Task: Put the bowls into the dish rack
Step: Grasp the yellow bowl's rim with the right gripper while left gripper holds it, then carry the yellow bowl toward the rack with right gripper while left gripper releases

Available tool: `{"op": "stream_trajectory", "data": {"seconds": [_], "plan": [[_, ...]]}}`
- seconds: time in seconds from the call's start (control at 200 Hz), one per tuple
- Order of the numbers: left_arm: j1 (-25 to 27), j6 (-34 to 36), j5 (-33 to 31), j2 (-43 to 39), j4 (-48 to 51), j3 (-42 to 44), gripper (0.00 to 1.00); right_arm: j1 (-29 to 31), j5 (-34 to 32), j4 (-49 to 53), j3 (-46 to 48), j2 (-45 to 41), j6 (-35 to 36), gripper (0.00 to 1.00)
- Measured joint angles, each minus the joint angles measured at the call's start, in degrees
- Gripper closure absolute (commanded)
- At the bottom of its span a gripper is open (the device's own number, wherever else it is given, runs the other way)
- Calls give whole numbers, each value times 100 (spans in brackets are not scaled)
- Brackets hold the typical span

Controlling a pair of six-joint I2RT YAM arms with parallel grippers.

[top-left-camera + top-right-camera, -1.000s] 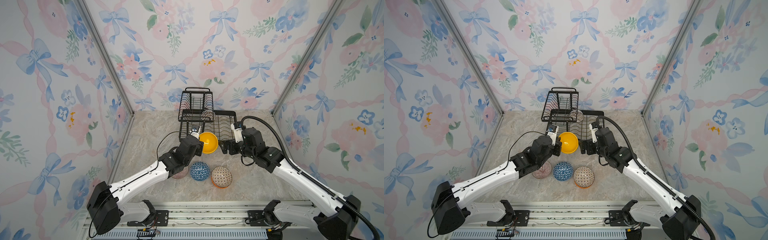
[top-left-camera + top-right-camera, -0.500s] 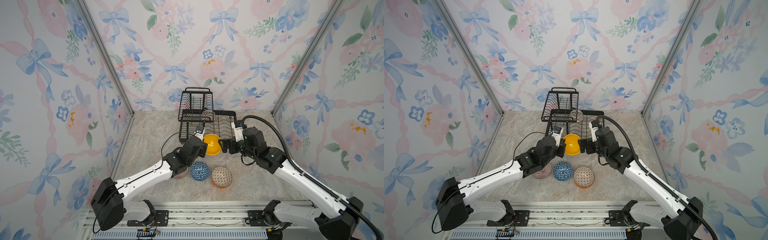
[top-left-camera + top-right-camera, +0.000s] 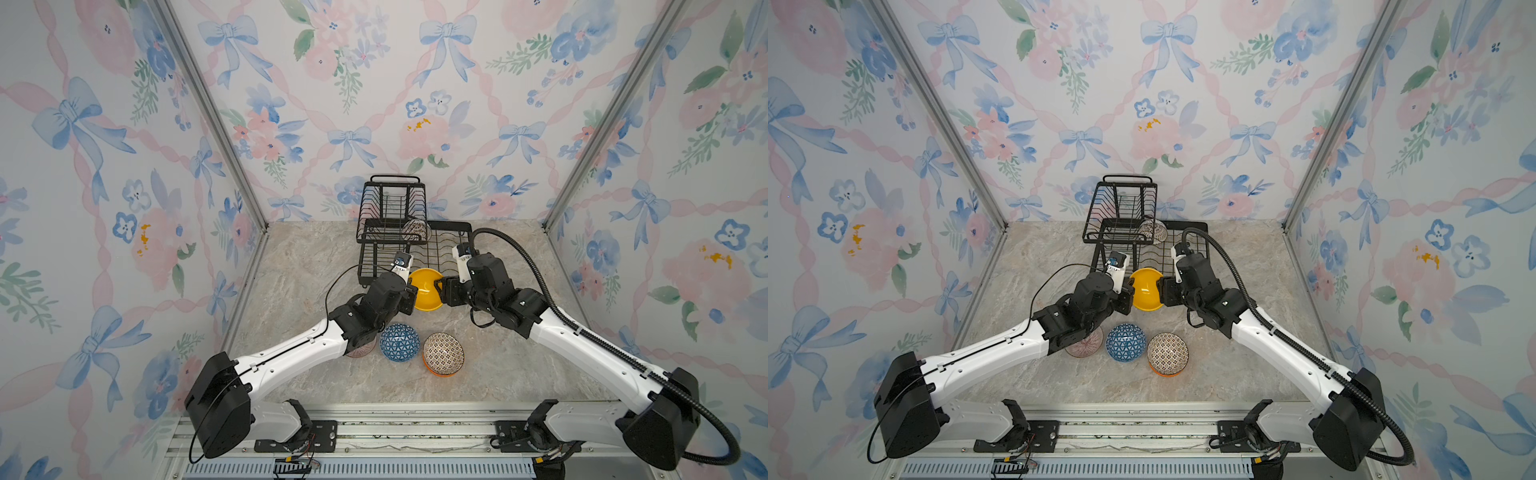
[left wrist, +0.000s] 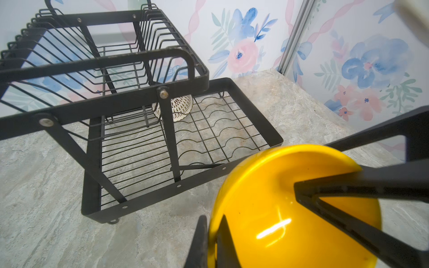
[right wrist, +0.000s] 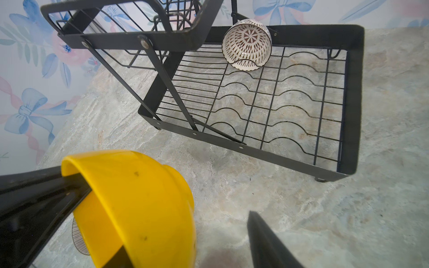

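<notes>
While your left jaws pinch the yellow bowl [image 3: 426, 291] by its rim, press the spread right jaws firmly onto the opposite wall before the left lets go.

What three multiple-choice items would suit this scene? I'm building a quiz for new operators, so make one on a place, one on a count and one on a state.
1. Where does the white patterned bowl lie?
A. Hanging from the loop handle
B. In the raised basket
C. In the dish rack's lower tray, at its far end

2. How many bowls are in the dish rack?
A. None
B. One
C. Three

3. What is the left gripper doing?
A. Shut on the yellow bowl's rim
B. Open, holding nothing
C. Shut on a rack wire

Answers: C, it lies on its side on the tray wires; B, only the white patterned bowl is there; A, its fingers pinch the rim from both sides.
</notes>
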State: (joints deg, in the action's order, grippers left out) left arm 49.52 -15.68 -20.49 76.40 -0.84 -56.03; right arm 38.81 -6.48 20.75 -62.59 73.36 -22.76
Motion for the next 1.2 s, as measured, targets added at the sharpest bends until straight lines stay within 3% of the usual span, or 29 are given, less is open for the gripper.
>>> {"op": "stream_trajectory", "data": {"seconds": [0.275, 0.31, 0.6, 0.68, 0.725, 0.815, 0.975, 1.2], "plan": [[0, 0, 149, 74, -146, -7, 100, 107, -70, 85, -7, 44, -20, 91], [26, -7, 197, 48, -240, -9, 100, 103, -208, 136, -4, 83, -20, 100], [57, 0, 437, -20, -402, 0, 100, 101, -452, 179, 15, 138, 4, 100], [28, -4, 531, -24, -369, 0, 85, 101, -457, 199, 11, 138, 76, 100], [2, 13, 625, -31, -332, 0, 65, 92, -444, 201, 11, 138, 157, 100], [-85, -46, 774, -42, -223, 0, 39, 48, -310, 192, 2, 133, 363, 100], [-234, -72, 905, -157, -31, 2, 3, -125, -186, 160, 2, 101, 741, 100], [-442, 22, 1005, -697, 105, 229, 2, -546, -210, -26, 85, -275, 1521, 100]]}}
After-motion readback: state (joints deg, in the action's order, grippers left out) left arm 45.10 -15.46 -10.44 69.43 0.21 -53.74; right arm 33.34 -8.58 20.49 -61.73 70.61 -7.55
